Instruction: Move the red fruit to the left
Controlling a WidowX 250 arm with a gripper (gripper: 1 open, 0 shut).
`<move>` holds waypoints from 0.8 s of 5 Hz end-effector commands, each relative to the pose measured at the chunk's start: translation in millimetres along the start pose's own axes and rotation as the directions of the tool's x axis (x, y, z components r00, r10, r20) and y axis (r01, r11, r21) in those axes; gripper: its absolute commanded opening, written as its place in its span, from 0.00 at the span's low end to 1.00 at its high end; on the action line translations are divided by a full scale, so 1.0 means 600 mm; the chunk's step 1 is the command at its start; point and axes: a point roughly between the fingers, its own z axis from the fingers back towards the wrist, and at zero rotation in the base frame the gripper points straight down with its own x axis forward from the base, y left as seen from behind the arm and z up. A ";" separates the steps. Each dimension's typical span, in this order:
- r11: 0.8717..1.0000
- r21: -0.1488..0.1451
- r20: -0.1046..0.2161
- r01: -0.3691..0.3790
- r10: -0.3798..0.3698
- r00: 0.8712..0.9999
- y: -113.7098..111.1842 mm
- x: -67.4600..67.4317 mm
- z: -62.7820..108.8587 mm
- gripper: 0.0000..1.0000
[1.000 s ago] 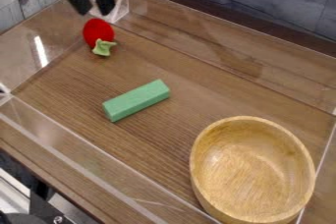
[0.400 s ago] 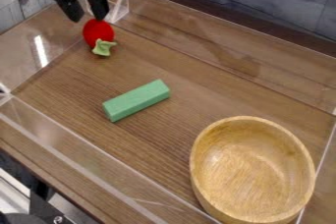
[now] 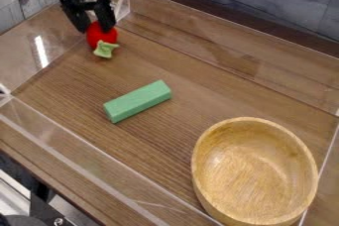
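Up at the far left of the wooden surface (image 3: 225, 81), the black gripper (image 3: 85, 19) points steeply down with its fingers (image 3: 69, 14) spread wide apart, one on each side of the top of the red fruit (image 3: 101, 41). That small matte strawberry-like piece sits on the wood directly beneath, its upper part partly hidden by the black fingers and its green leafy top (image 3: 109, 49) poking out toward the lower right; whether the fingers touch it cannot be told. Clear plastic walls (image 3: 40, 52) fence in the whole area, and the fruit lies close to the far-left corner of them. Further right, near the middle of the wood, a flat green rectangular block (image 3: 138, 101) lies at a diagonal, well apart from the fruit. At the near right stands a round wooden bowl (image 3: 255, 170), its hollow showing only bare grain.
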 end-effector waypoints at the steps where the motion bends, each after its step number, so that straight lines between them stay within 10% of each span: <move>1: 0.997 0.043 0.049 0.069 -0.071 0.996 -0.012 0.016 0.023 1.00; 2: 0.994 0.037 0.038 0.107 -0.108 0.993 -0.023 0.009 0.009 1.00; 3: 0.992 0.032 0.031 0.120 -0.121 0.992 -0.008 0.005 -0.002 0.00; 4: 0.992 0.014 0.026 0.129 -0.130 0.991 0.008 -0.003 -0.011 0.00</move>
